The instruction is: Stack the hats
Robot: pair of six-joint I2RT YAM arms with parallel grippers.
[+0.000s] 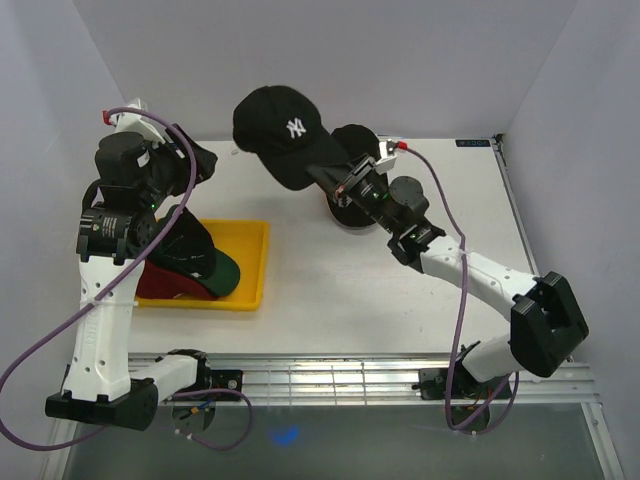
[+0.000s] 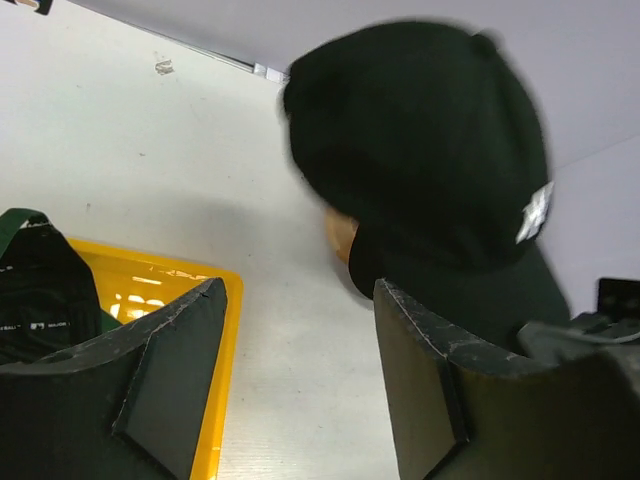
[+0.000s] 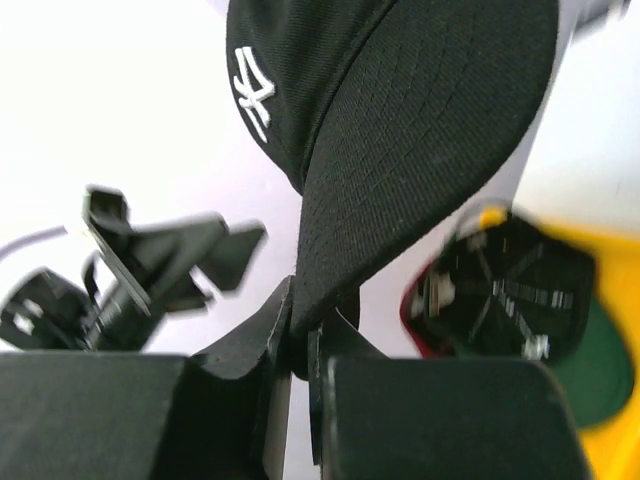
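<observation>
Cap (image 1: 285,130) with the white emblem hangs above the worktop's far edge, brim pinched in the right end effector (image 1: 338,182), crown toward the spread, empty left end effector (image 2: 298,290); another black cap sits on a round stand, probably its destination; more caps lie in the yellow tray (image 1: 252,268) by the left edge.

Top view high, looking down; wrist views close, both sharing black cap (image 2: 420,150).

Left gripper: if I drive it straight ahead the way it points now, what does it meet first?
Most likely the black cap with the white emblem, held up by the right gripper; it fills the line beyond the open left gripper. Depth is unclear.
</observation>
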